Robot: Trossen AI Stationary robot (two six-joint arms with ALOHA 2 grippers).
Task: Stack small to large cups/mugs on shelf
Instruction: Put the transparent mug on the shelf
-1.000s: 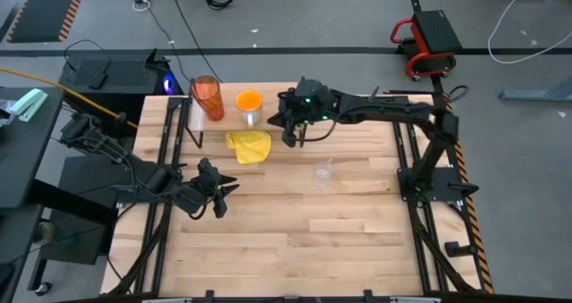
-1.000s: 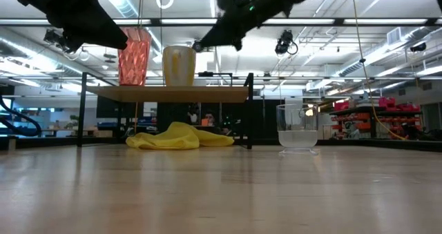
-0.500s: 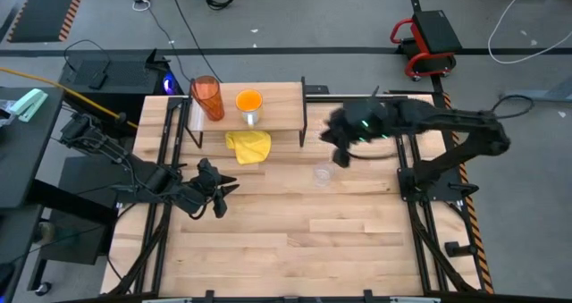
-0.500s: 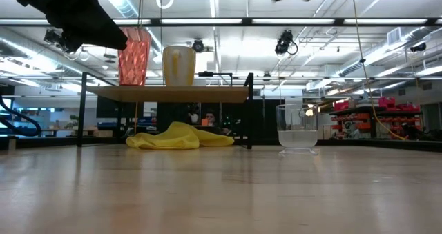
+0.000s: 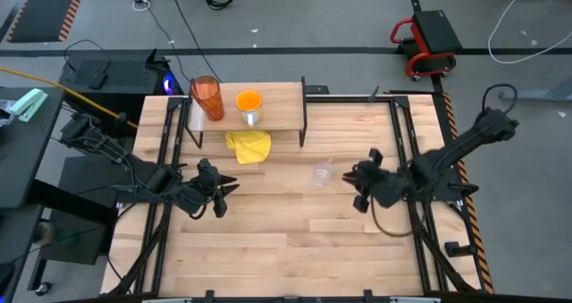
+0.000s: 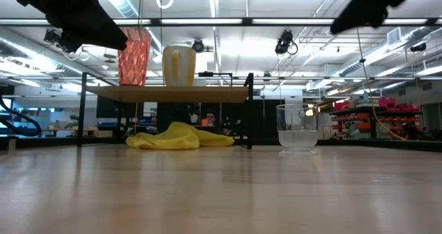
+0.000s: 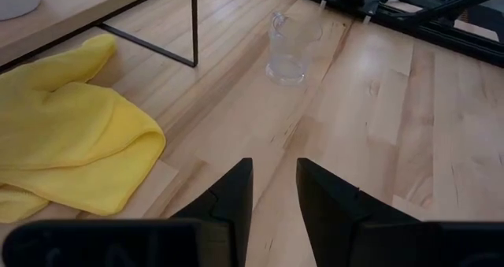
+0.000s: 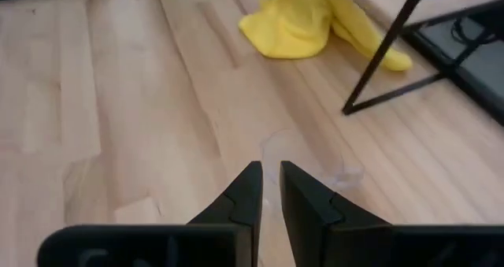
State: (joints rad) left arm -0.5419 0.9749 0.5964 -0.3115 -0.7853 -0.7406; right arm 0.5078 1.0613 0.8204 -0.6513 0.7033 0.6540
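Observation:
The tall orange-red tumbler (image 5: 207,97) and the orange mug (image 5: 248,104) stand side by side on the light-wood shelf (image 5: 279,105). They also show in the low view as tumbler (image 6: 135,56) and mug (image 6: 179,66). The small clear cup (image 5: 323,172) stands upright on the table, right of the shelf's near edge. My right gripper (image 5: 355,180) hovers just right of this cup and points at it, with only a slit between its fingers (image 8: 270,172). My left gripper (image 5: 223,194) waits over the table's left side, narrowly open (image 7: 274,190).
A crumpled yellow cloth (image 5: 249,147) lies on the table, partly under the shelf's near edge. The shelf's black legs (image 7: 194,31) stand between the cloth and the clear cup (image 7: 285,50). Bare tabletop (image 5: 295,240) stretches toward the near edge.
My right arm has drawn back from the shelf beside the mug. It swung toward the table's right and near edges, and its gripper now hangs just right of the clear cup. Tumbler, mug and clear cup have stayed where they were.

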